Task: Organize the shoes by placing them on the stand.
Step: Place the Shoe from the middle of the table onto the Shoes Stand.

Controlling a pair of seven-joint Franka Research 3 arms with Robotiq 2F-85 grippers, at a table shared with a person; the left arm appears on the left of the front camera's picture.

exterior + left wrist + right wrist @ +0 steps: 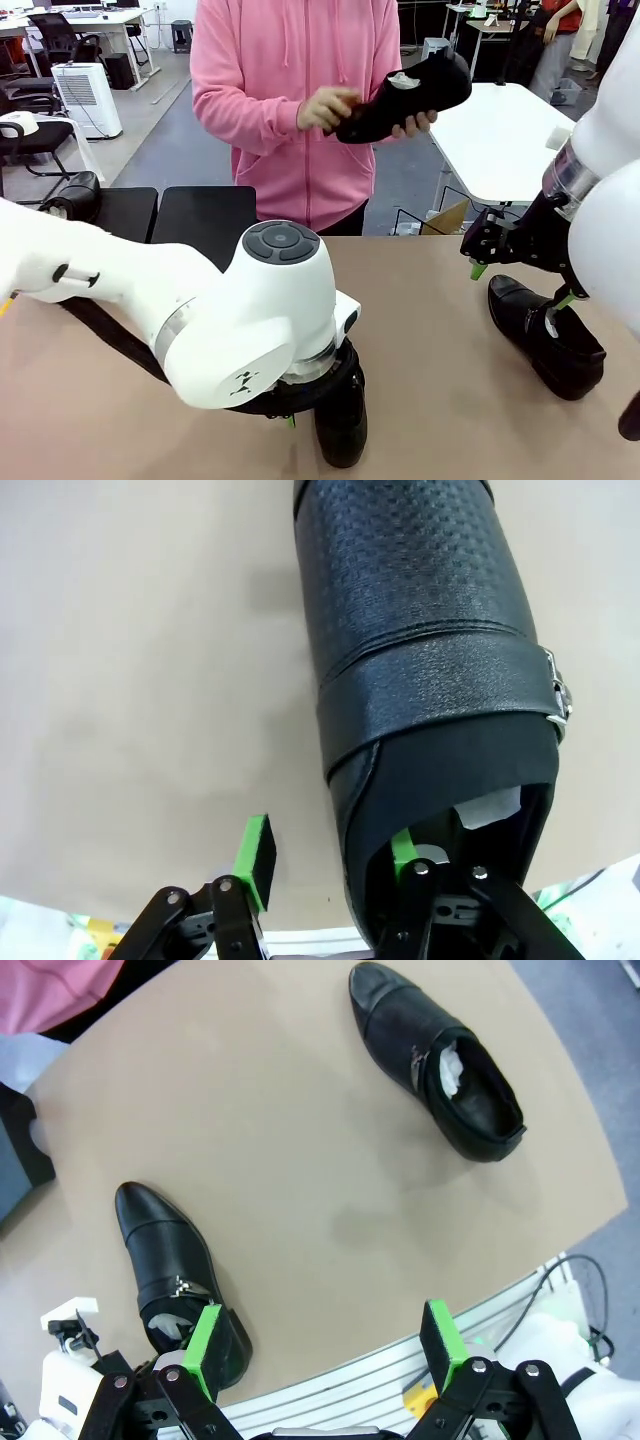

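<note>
Shoes lie in four places. Your left jaws stand part open astride the side wall of the near shoe point(420, 660) on the table point(430, 300): inner pad point(403, 848) inside, outer pad point(258, 858) just clear outside, nothing gripped. Your right jaws hang wide open and empty high above the table. A person point(290, 100) across the table holds a third shoe point(410, 95); a fourth shoe point(70, 195) sits on the stand point(200, 215) at far left.

The scene is lit evenly and brightly from above. Only soft shadows are cast beside the shoe point(420, 630). The edges of the table point(300, 1140) are bowed by wide-angle distortion.
</note>
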